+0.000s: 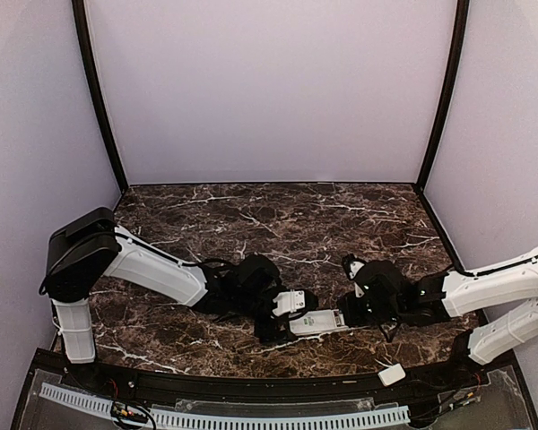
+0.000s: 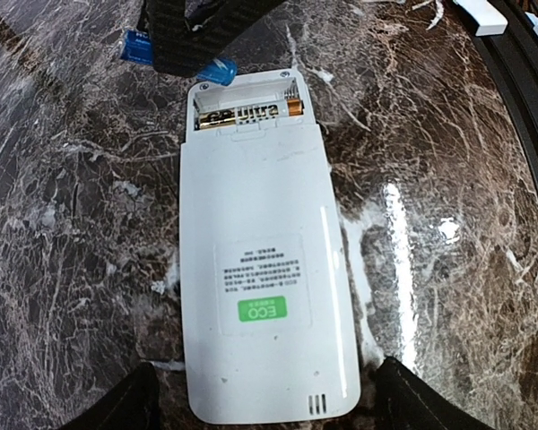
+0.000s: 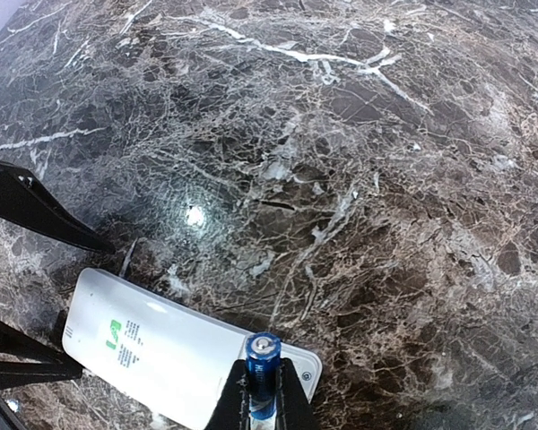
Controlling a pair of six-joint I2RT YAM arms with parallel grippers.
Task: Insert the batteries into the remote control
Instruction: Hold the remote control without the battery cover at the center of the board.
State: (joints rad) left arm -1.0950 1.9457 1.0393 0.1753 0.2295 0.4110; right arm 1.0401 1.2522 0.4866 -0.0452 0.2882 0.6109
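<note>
The remote control point(image 2: 264, 287) lies back up on the marble, its green sticker showing, also visible as the remote control point(image 1: 318, 321) and the remote control point(image 3: 170, 354). Its battery compartment point(image 2: 247, 112) is uncovered at the far end, and a cell with a copper-coloured tip lies in one slot. My left gripper point(image 2: 264, 405) is open, a finger either side of the remote's near end. My right gripper point(image 3: 263, 387) is shut on a blue battery point(image 3: 263, 363), held just above the compartment end. In the left wrist view that battery point(image 2: 217, 70) sticks out on both sides of the right fingers.
A small plain white cover piece point(image 1: 392, 374) rests on the black front ledge near the right arm's base, seen as the cover piece point(image 2: 480, 13) in the left wrist view. Both grippers point(image 1: 314, 315) meet over the remote at the table's near middle. Purple walls enclose three sides.
</note>
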